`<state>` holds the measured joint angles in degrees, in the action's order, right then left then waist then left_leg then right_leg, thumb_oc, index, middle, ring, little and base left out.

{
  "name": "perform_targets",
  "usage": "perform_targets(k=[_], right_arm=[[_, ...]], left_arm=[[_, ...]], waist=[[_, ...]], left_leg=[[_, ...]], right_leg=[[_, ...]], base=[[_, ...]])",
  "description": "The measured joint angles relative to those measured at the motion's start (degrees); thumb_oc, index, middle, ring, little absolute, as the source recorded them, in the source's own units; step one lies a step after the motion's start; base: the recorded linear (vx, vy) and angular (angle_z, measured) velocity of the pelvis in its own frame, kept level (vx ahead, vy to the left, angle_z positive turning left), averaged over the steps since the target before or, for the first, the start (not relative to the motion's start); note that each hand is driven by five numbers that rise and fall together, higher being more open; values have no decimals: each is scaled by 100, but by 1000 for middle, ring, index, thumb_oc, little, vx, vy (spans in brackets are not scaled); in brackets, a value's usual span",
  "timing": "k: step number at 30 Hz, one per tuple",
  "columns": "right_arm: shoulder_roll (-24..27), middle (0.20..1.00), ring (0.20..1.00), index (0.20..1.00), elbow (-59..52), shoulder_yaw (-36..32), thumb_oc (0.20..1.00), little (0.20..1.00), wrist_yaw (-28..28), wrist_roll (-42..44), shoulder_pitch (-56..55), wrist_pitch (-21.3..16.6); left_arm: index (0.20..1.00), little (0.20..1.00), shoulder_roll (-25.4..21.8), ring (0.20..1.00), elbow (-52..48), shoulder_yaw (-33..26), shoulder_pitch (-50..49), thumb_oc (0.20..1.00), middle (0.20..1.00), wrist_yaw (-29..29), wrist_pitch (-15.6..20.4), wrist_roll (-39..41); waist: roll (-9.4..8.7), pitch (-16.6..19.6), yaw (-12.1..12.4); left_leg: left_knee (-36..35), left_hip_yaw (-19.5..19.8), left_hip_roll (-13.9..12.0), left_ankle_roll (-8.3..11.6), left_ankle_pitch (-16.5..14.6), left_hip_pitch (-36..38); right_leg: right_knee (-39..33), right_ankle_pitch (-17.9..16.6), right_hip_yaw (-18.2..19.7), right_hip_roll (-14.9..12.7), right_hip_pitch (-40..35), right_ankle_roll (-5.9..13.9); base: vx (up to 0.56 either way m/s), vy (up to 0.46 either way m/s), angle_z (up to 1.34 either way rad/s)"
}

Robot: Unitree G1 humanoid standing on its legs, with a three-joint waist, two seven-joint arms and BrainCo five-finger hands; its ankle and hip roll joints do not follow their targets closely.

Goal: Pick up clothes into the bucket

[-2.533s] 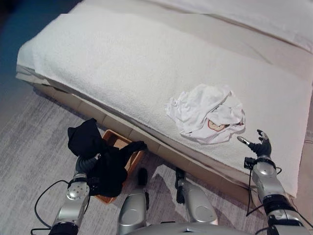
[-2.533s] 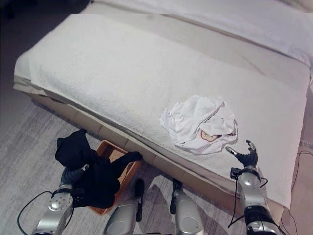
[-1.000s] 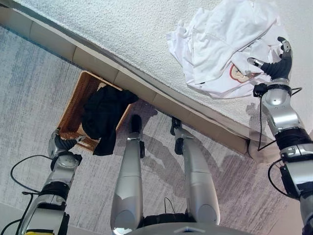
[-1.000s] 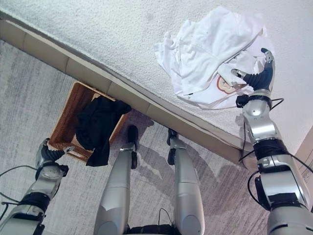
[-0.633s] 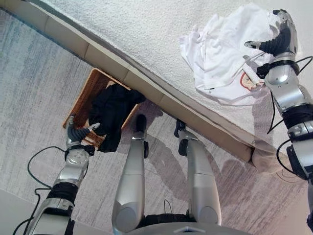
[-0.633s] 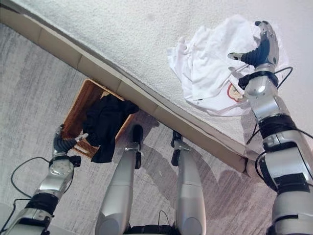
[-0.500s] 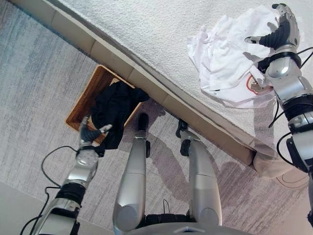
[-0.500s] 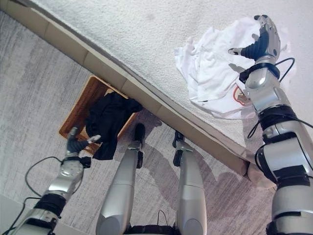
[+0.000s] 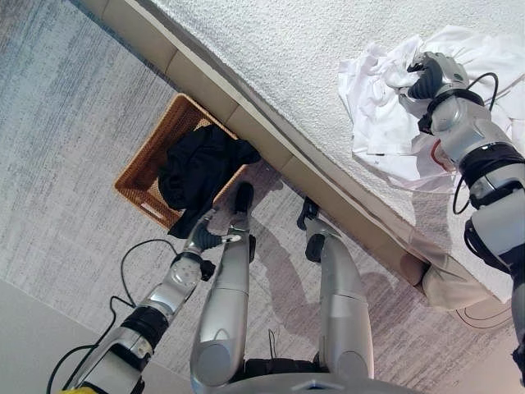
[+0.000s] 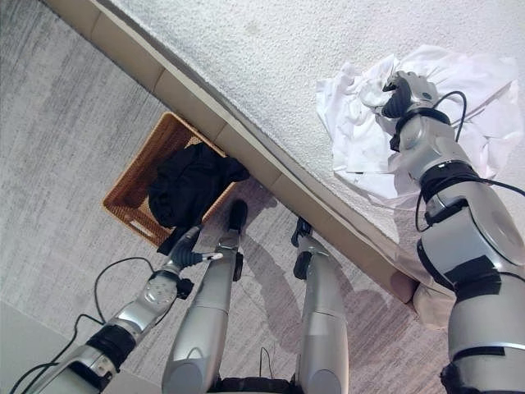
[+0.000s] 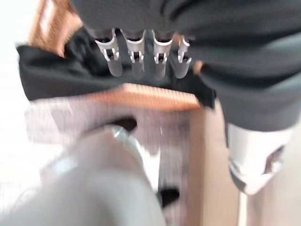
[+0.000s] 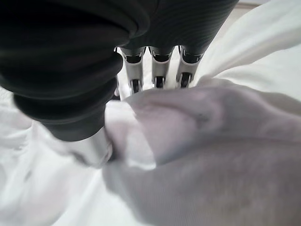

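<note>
Two garments are what I have to deal with, and one already sits in the bucket. That bucket is a woven brown basket on the grey carpet at my left, tucked against the base of the bed. A black garment lies heaped in its right part, with one end spilling over the near rim and another over the side toward the bed.

My left hand hangs low over the carpet, just near of the basket, close to the trailing black cloth but apart from it as far as I can tell. Its fingers are straight and spread, holding nothing.

Over at the far right, the white garment lies crumpled on the textured white bedspread, well apart from the basket. My right hand is down on top of it. From the right wrist, its fingers and thumb are closing on a bunched fold of the white cloth, not yet clamped on it.
</note>
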<state>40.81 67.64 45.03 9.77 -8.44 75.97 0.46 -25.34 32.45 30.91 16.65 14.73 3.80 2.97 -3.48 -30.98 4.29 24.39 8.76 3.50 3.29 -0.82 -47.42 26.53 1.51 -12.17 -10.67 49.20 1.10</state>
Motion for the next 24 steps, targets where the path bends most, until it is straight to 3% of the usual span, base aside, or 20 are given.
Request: perform_targets(k=[12, 18, 24], right_arm=[[224, 200, 200, 200, -255, 38, 200, 200, 119, 7, 46, -13], [955, 200, 200, 200, -1577, -10, 200, 200, 335, 88, -83, -22], [1867, 200, 200, 200, -2937, -7, 200, 200, 292, 420, -69, -137]], left_arm=[[1000, 1000, 132, 1000, 43, 43, 397, 1000, 1000, -49, -18, 9], [1000, 1000, 29, 1000, -15, -377, 350, 1000, 1000, 4, -21, 13], [1000, 1000, -606, 1000, -652, -547, 101, 1000, 1000, -159, -17, 3]], waist=[[33, 21, -24], [36, 14, -51], [16, 11, -220]], left_leg=[[-394, 77, 22, 37, 241, 283], [-471, 22, 6, 35, 245, 799], [-813, -351, -52, -101, 188, 2063]], right_leg=[[-155, -59, -83, -33, -199, -28], [-270, -105, -72, -27, -713, -24], [-862, -324, 286, 109, -1884, 124]], base=[[-22, -2, 4], [-1, 36, -3], [33, 81, -30]])
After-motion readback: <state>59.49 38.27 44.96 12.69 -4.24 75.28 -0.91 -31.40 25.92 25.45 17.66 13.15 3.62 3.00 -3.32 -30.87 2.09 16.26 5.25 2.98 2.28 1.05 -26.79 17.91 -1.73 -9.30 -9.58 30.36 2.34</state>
